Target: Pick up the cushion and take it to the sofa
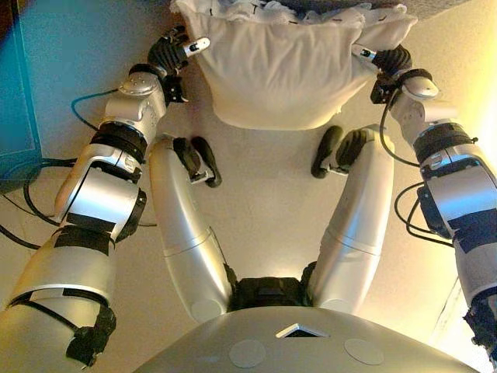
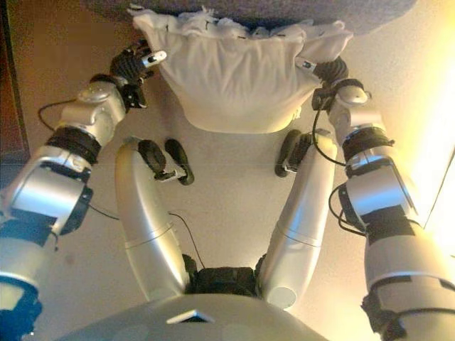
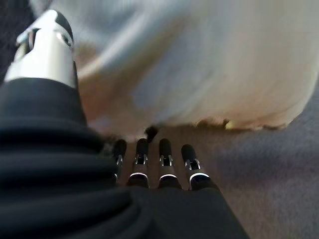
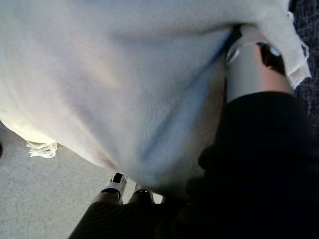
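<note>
I hold a white cushion with a fringed edge between both hands, in front of me at the top of the eye views. My left hand grips its left side. My right hand grips its right corner. In the left wrist view the cushion sits between the thumb and the fingers. In the right wrist view the thumb lies over the cushion and the fingers are beneath it. The cushion's top edge reaches the dark grey sofa.
A beige floor lies below the cushion. A teal object stands at the left, with a dark wooden edge beside it. Grey sofa fabric shows past the left hand.
</note>
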Available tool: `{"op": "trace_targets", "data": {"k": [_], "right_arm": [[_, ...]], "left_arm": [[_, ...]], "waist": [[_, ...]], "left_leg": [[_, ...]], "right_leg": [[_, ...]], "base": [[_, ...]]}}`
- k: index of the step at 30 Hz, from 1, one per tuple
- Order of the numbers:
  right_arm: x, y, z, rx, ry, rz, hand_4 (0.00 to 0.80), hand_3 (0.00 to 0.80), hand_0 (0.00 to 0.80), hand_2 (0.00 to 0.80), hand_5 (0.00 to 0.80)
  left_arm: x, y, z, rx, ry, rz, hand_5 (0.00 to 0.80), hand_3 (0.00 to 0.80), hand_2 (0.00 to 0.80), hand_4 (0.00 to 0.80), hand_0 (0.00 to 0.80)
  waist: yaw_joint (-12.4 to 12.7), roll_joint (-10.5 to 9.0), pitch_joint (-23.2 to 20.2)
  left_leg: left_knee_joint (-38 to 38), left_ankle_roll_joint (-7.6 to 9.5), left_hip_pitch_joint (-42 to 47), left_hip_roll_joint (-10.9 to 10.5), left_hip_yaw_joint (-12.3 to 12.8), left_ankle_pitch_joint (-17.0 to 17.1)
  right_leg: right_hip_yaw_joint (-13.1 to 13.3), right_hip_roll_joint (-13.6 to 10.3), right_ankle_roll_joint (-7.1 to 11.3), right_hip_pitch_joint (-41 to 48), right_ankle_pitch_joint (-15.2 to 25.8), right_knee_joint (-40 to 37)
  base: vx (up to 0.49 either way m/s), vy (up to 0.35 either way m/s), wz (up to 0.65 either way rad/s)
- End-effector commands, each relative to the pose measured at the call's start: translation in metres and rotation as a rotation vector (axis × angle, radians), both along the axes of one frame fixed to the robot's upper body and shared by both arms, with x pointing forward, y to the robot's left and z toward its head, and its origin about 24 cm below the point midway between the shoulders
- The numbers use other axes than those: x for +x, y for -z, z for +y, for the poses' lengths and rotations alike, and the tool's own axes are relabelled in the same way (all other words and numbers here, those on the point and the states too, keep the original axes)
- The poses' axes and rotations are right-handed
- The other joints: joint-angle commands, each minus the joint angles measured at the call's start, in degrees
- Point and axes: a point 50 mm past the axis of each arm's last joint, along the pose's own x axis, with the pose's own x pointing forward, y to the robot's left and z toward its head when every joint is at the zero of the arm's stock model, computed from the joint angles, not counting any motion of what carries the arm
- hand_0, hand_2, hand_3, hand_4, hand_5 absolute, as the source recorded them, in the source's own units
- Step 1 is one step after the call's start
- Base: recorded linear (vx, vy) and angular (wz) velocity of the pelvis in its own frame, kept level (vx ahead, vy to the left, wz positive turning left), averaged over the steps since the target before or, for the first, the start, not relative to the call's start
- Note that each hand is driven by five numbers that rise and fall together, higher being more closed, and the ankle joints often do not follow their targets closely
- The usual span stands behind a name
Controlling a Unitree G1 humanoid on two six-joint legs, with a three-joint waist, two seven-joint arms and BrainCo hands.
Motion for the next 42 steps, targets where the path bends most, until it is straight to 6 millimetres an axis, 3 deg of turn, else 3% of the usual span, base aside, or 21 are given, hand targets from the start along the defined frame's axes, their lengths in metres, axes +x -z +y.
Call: {"op": "trace_targets", "data": {"k": [1, 10, 16, 21, 29, 30, 31, 37, 42], "right_arm": [[0.007, -0.008, 0.036, -0.008, -0.173, -0.001, 0.800, 0.800, 0.800, 0.800, 0.800], [0.005, 0.003, 0.049, 0.011, -0.209, 0.012, 0.800, 0.800, 0.800, 0.800, 0.800], [0.003, 0.003, 0.047, 0.101, -0.173, -0.032, 0.800, 0.800, 0.800, 0.800, 0.800], [0.000, -0.005, 0.043, 0.123, -0.145, -0.144, 0.800, 0.800, 0.800, 0.800, 0.800], [-0.028, 0.019, 0.039, 0.242, -0.089, -0.218, 0.800, 0.800, 0.800, 0.800, 0.800], [-0.033, 0.025, 0.040, 0.261, -0.078, -0.213, 0.800, 0.800, 0.800, 0.800, 0.800], [-0.038, 0.033, 0.040, 0.279, -0.065, -0.217, 0.800, 0.800, 0.800, 0.800, 0.800], [-0.052, 0.050, 0.038, 0.263, -0.070, -0.191, 0.800, 0.800, 0.800, 0.800, 0.800], [-0.065, 0.070, 0.040, 0.269, -0.097, -0.118, 0.800, 0.800, 0.800, 0.800, 0.800]], "left_arm": [[0.007, -0.024, -0.017, 0.017, 0.102, -0.036, 0.800, 0.800, 0.800, 0.800, 0.800], [0.007, -0.016, -0.036, 0.042, 0.124, -0.029, 0.800, 0.800, 0.800, 0.800, 0.800], [0.006, -0.016, -0.035, 0.061, 0.121, -0.053, 0.800, 0.800, 0.800, 0.800, 0.800], [0.000, -0.014, -0.027, -0.065, 0.129, -0.128, 0.800, 0.800, 0.800, 0.800, 0.800], [-0.028, 0.024, -0.016, -0.163, 0.096, -0.177, 0.800, 0.800, 0.800, 0.800, 0.800], [-0.033, 0.029, -0.014, -0.198, 0.086, -0.175, 0.800, 0.800, 0.800, 0.800, 0.800], [-0.038, 0.036, -0.013, -0.215, 0.081, -0.171, 0.800, 0.800, 0.800, 0.800, 0.800], [-0.050, 0.050, -0.020, -0.180, 0.101, -0.158, 0.800, 0.800, 0.800, 0.800, 0.800], [-0.064, 0.070, -0.021, -0.219, 0.086, -0.107, 0.800, 0.800, 0.800, 0.800, 0.800]], "waist": [[0.4, -0.39, -0.4], [0.4, -0.97, -0.4], [0.5, -1.43, -0.5], [0.6, -2.04, -4.6], [0.9, -2.85, -12.0], [0.7, -3.21, -13.5], [0.8, -3.55, -14.9], [1.9, -4.79, -19.9], [2.6, -4.78, -26.2]], "left_leg": [[2.9, 0.24, -0.4, 0.8, -0.4, -5.0], [6.6, 0.61, -0.9, 0.7, -1.3, -6.6], [2.5, -0.04, 3.7, 0.2, -1.0, -5.9], [-10.3, -1.26, 12.8, 0.1, 0.3, -1.9], [-31.5, -2.00, 33.8, -0.1, 2.7, 6.2], [-36.9, -1.36, 37.5, -0.7, 3.7, 9.4], [-41.3, -1.30, 41.6, -1.0, 4.2, 10.6], [-59.5, -2.55, 59.5, -2.0, 8.4, 15.9], [-75.4, -3.11, 73.9, -2.7, 11.3, 21.1]], "right_leg": [[2.9, -2.0, 0.86, 1.8, -0.6, -1.5], [3.3, -2.0, 0.69, 1.4, -1.8, 2.0], [1.6, -2.2, 1.01, 5.8, -1.1, -1.9], [-2.0, -1.3, 1.57, 15.5, 2.2, -14.2], [-4.3, 0.0, 2.92, 35.5, 8.9, -32.6], [-5.4, -0.1, 2.41, 39.0, 11.7, -37.8], [-6.0, 0.1, 2.62, 43.0, 12.5, -41.7], [-9.3, -0.2, 5.31, 59.9, 16.4, -58.0], [-13.7, 1.1, 7.78, 74.3, 20.4, -73.9]], "base": [[-0.026, -0.001, -0.06], [0.004, -0.004, -0.04], [0.004, -0.004, 0.01], [0.038, 0.000, -0.03], [0.163, 0.011, -0.10], [0.272, -0.009, -0.08], [0.315, -0.032, -0.05], [0.299, -0.054, 0.06], [0.262, -0.035, -0.09]]}}
